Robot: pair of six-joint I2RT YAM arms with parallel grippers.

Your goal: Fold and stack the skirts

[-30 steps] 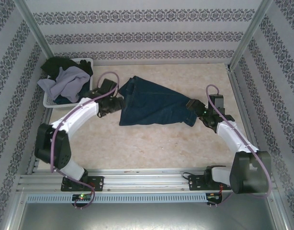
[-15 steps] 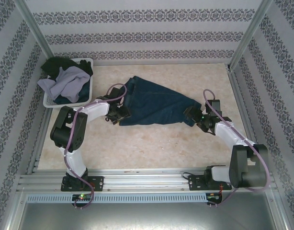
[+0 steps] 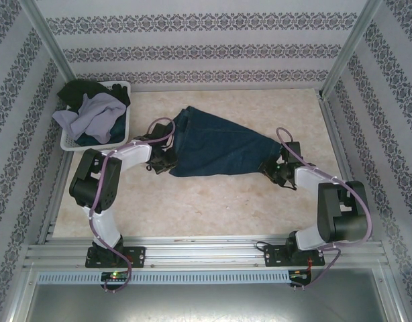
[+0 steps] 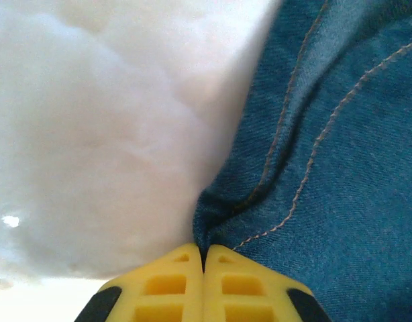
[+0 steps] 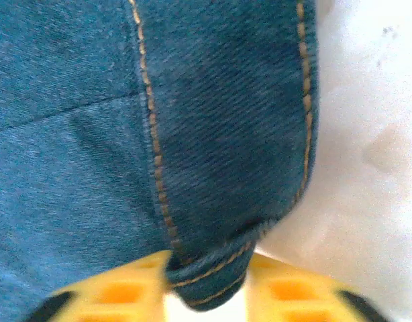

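**Q:** Where is the denim skirt to be found?

**A:** The denim skirt [image 3: 216, 151] is pictured spread on the table [image 3: 213, 208] between the two arms. Its wide end is laid to the left and it is drawn to a narrow end on the right.

**Q:** How is the left side held?

**A:** The left edge is pinched by the left gripper [image 3: 167, 161]. In the left wrist view its yellow fingers [image 4: 169, 288] are seen pressed together, with a fold of denim caught at their tips.

**Q:** And the right?

**A:** The narrow end is being closed on by the right gripper [image 3: 272, 168]. In the right wrist view a stitched hem is seen between its fingers [image 5: 119, 295], which are still closing on the cloth.

**Q:** What else is shown?

**A:** A lavender skirt [image 3: 92, 111] and a black skirt [image 3: 78, 90] are seen heaped in the basket [image 3: 123, 86] at the far left corner, well apart from the denim.
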